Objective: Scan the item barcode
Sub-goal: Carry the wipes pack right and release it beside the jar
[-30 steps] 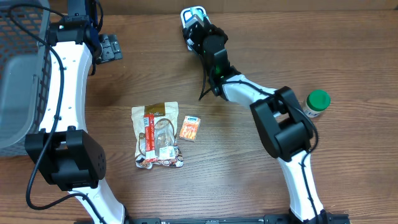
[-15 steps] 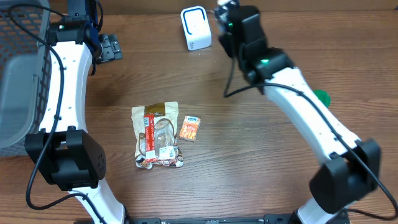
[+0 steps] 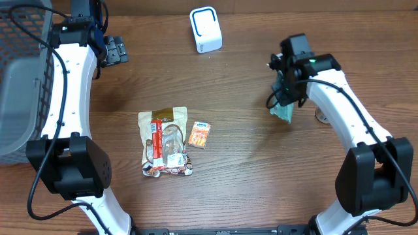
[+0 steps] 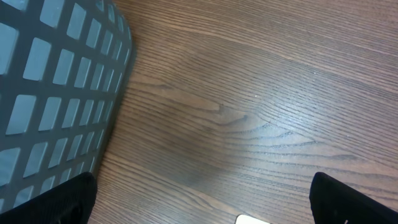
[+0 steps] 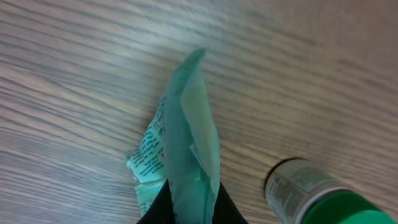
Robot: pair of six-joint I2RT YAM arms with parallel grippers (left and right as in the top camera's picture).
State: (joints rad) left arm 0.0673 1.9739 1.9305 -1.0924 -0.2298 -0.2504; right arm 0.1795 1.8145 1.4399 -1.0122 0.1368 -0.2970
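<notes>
My right gripper (image 3: 288,90) is shut on a teal plastic packet (image 3: 283,111), which hangs down over the right side of the table. In the right wrist view the packet (image 5: 189,130) stands on edge between my two black fingers, and the right gripper (image 5: 189,210) pinches its upper end. Printed text shows on its crumpled left side. The white barcode scanner (image 3: 205,29) stands at the back centre, well away from the packet. My left gripper (image 3: 115,49) is open at the back left over bare wood. Its wide-apart fingertips (image 4: 61,202) have nothing between them.
A green-capped bottle (image 5: 309,194) stands just right of the packet, mostly hidden under my right arm in the overhead view. A snack bag (image 3: 165,141) and a small orange packet (image 3: 200,134) lie mid-table. A grey mesh basket (image 3: 19,72) fills the far left, close to my left gripper.
My right arm has swung from the scanner at the back to the right side of the table, carrying the teal packet down beside the bottle. The left arm has not moved.
</notes>
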